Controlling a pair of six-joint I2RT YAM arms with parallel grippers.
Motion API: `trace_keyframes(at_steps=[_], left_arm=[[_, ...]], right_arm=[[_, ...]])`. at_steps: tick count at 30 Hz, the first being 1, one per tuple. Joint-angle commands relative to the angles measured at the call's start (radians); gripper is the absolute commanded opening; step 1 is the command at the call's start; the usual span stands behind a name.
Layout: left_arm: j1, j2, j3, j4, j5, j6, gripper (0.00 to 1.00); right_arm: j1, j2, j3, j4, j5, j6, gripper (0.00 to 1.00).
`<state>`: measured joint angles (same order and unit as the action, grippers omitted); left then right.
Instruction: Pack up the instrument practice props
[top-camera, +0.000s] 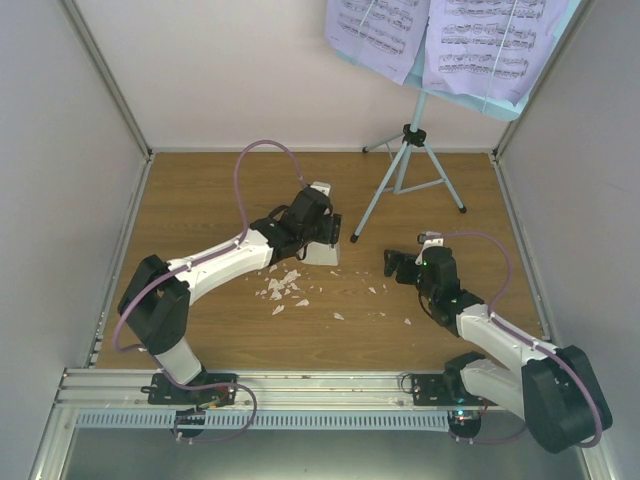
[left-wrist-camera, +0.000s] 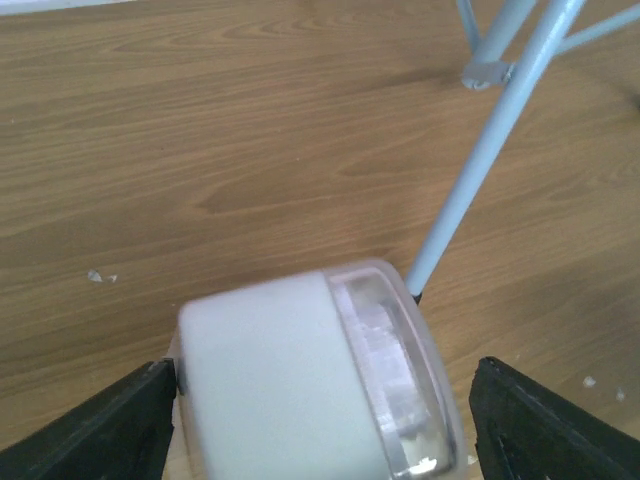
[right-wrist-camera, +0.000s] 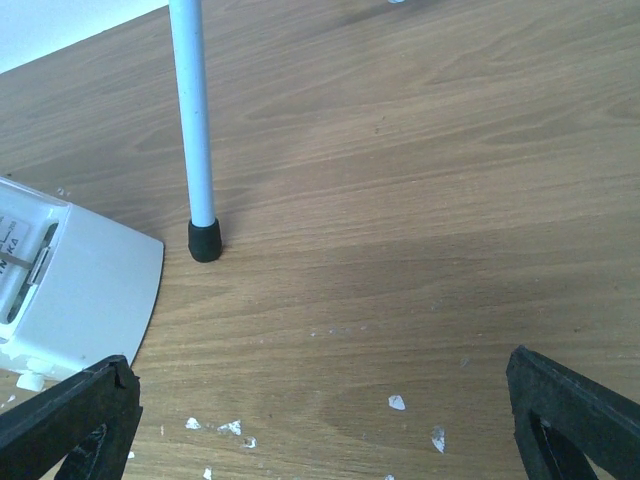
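Wooden tabletop (top-camera: 200, 200) between pale walls. Music stand (top-camera: 405, 170) upright at the back, sheet-music pages (top-camera: 480, 40) on its desk. Metronome (left-wrist-camera: 290, 390) just beside the stand's near-left foot, straddled by left tool (left-wrist-camera: 320, 400), jaws wide apart, contact unclear. Right tool (right-wrist-camera: 320, 400) right of that foot, wide open, empty.

The top camera looks down from above and behind the near edge across the whole table (top-camera: 200, 200), while both wrist cameras sit close above it, sharing the metronome (left-wrist-camera: 290, 390) and one music stand leg (right-wrist-camera: 190, 110).
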<state>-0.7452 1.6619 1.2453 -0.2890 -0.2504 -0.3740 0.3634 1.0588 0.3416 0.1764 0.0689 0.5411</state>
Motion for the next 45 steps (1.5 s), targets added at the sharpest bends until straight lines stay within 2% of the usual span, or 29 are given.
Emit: trace_keyframes(at_steps=[1, 8, 10, 16, 23, 27, 33, 38, 45], left_arm=[[0.012, -0.01, -0.006, 0.092, -0.029, 0.016, 0.75], [0.049, -0.1, -0.101, 0.147, 0.046, 0.035, 0.49], [0.065, -0.126, -0.116, 0.146, 0.063, 0.046, 0.46], [0.168, -0.231, -0.129, 0.05, 0.087, 0.144, 0.45], [0.472, -0.335, -0.128, -0.15, 0.247, 0.343, 0.43], [0.628, -0.382, -0.185, -0.138, 0.399, 0.457, 0.42], [0.85, -0.416, -0.238, -0.054, 0.518, 0.519, 0.41], [0.953, -0.411, -0.264, -0.02, 0.588, 0.547, 0.41], [0.965, -0.421, -0.291, -0.009, 0.555, 0.568, 0.42]], right_arm=[[-0.011, -0.001, -0.01, 0.008, -0.006, 0.018, 1.0], [-0.013, -0.017, -0.027, 0.006, 0.003, 0.022, 1.0], [-0.013, -0.017, -0.026, 0.003, 0.005, 0.02, 1.0], [-0.012, -0.036, -0.023, -0.005, 0.014, 0.013, 0.99], [-0.013, -0.087, -0.041, -0.011, 0.033, 0.002, 1.0], [-0.012, -0.106, -0.055, 0.002, 0.031, 0.01, 1.0], [-0.013, -0.112, -0.057, 0.01, 0.026, 0.003, 1.0], [-0.014, -0.124, -0.052, 0.0, 0.034, -0.013, 1.0], [-0.014, -0.192, -0.031, -0.053, 0.04, -0.033, 0.99]])
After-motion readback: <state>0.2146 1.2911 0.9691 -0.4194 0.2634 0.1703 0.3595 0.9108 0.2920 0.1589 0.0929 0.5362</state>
